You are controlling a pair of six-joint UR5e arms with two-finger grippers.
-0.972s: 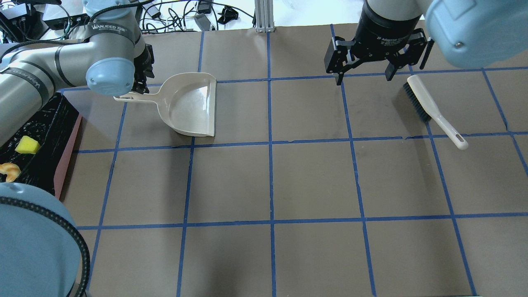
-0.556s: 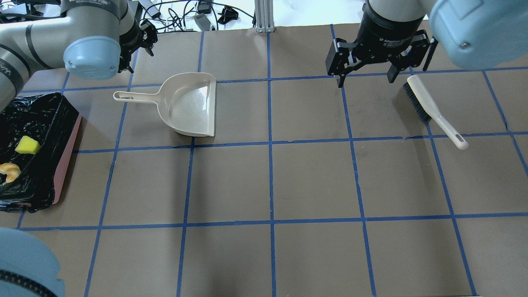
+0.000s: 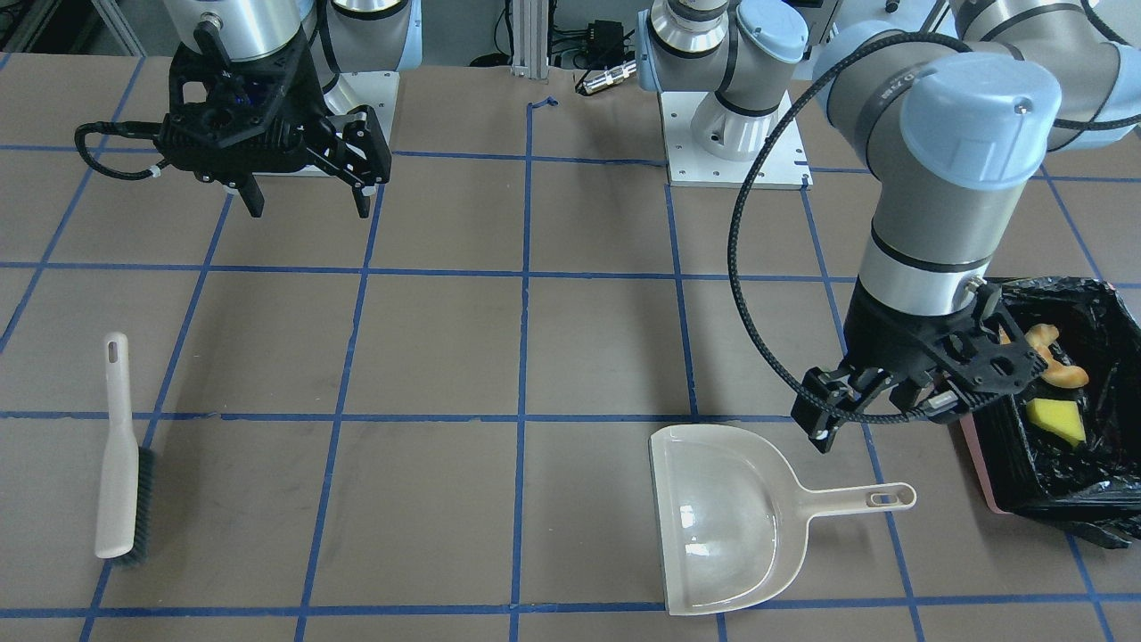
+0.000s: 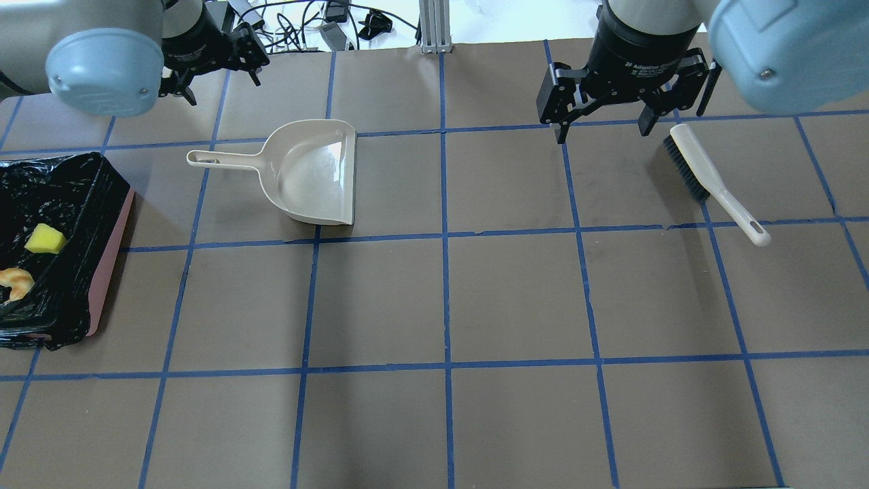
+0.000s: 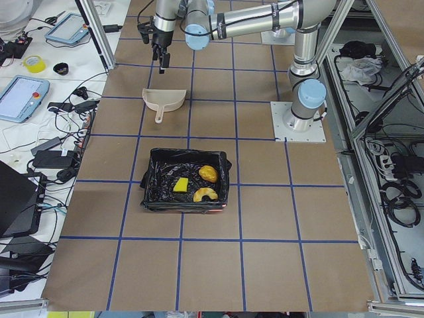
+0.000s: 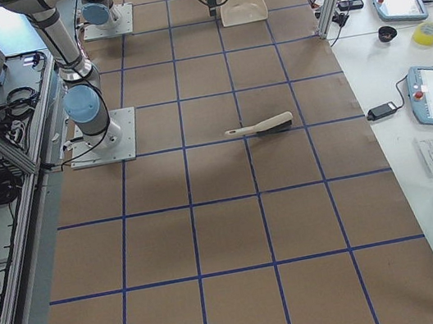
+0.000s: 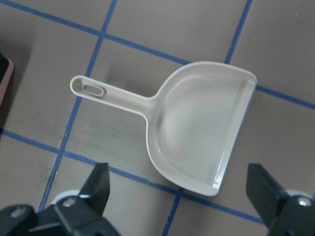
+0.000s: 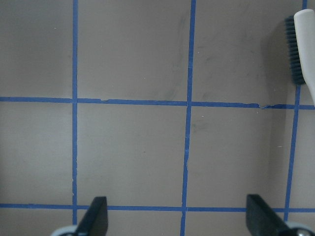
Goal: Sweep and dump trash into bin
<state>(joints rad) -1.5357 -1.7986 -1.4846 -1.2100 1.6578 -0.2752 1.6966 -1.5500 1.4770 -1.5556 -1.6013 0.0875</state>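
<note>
**Assessor:** Hazards at this stage?

**Inspector:** One, in my judgement. The left gripper (image 3: 878, 406) hangs released, jaws wide and empty, above the brown paper-covered table (image 4: 509, 292), near the beige plastic dustpan (image 4: 312, 173) and the rectangular pink bin lined with a crinkled black plastic bag (image 4: 112, 251). A careless swing toward the bin could catch the loose bag edge and drag the bin. The right gripper (image 4: 601, 132) is also spread open and holds nothing. Its fingers hang well clear of the cream-handled hand brush (image 4: 706, 176), so a small sideways move would not knock it.

**Assessor:** And the trash?

**Inspector:** All three pieces lie inside the bin, on the black liner. These are the golden-brown croissant-shaped piece (image 5: 204, 194), the green-and-yellow sponge wedge (image 5: 179, 185) and the lumpy yellow-orange potato-like lump (image 5: 208, 173). They look intact. The side view is too small to tell whether the lump touches the croissant.

**Assessor:** The dustpan?

**Inspector:** Flat on the table, empty, apart from the bin. I judge the dumping done.
</note>
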